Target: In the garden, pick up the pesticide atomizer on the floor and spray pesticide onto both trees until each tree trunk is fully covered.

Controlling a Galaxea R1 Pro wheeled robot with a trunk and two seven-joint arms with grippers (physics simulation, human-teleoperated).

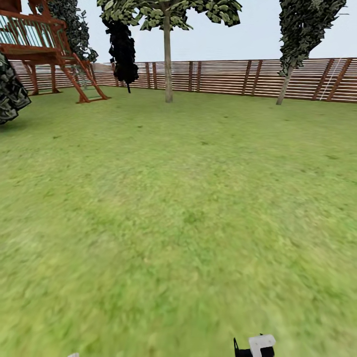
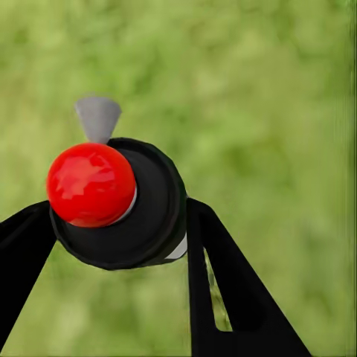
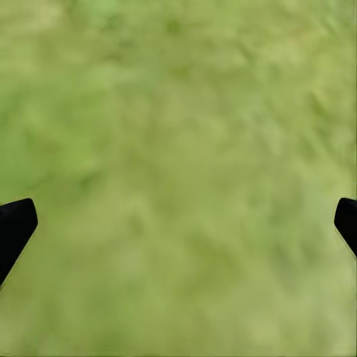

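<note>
In the left wrist view my left gripper (image 2: 119, 227) is shut on the pesticide atomizer (image 2: 145, 223), seen end-on as a round black body with a red knob (image 2: 91, 184) and a grey nozzle (image 2: 97, 117), above blurry grass. My right gripper (image 3: 178, 223) is open over bare grass floor (image 3: 178, 149), its black fingertips (image 3: 15, 223) far apart. Across the lawn stand two trees: one trunk (image 1: 168, 64) straight ahead by the fence, the other trunk (image 1: 284, 88) leaning at the far right. A part of my right arm (image 1: 255, 346) pokes in at the lower edge of the head view.
A brown slat fence (image 1: 223, 77) closes the far side of the lawn. A red wooden play structure (image 1: 44, 49) stands at the far left, with a dark bush (image 1: 10, 94) beside it and a black-leaved tree (image 1: 123, 49) near the fence. Open grass (image 1: 178, 208) lies between me and the trees.
</note>
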